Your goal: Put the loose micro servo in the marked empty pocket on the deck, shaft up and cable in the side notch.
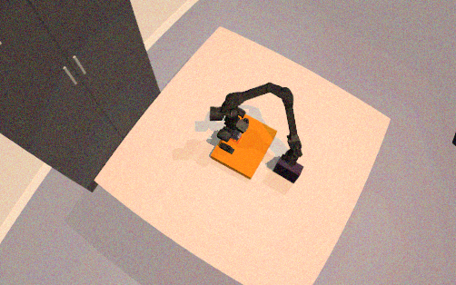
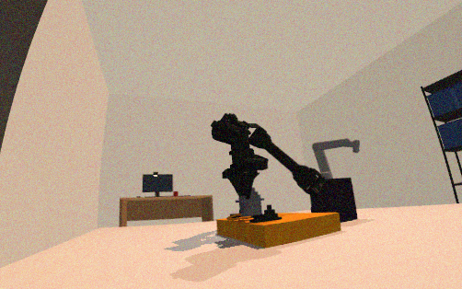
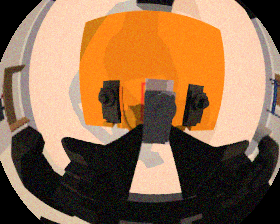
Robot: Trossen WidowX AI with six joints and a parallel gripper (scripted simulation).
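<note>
The arm (image 1: 283,102) is slim, matte black, with rounded joints, rising from a boxy, dark purple-black base (image 1: 288,169) right of frame centre.

One flat orange rectangular deck (image 3: 157,50) lies on the pale peach tabletop (image 1: 193,213). Two dark servos (image 3: 111,102) sit mounted in it, left and right. One grey boxy micro servo (image 3: 160,106) hangs between them. One black jointed arm (image 1: 288,113) stands.

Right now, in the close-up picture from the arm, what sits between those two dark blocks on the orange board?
In the wrist view, a grey servo held in the gripper sits between the two dark blocks, over the orange board.
</note>
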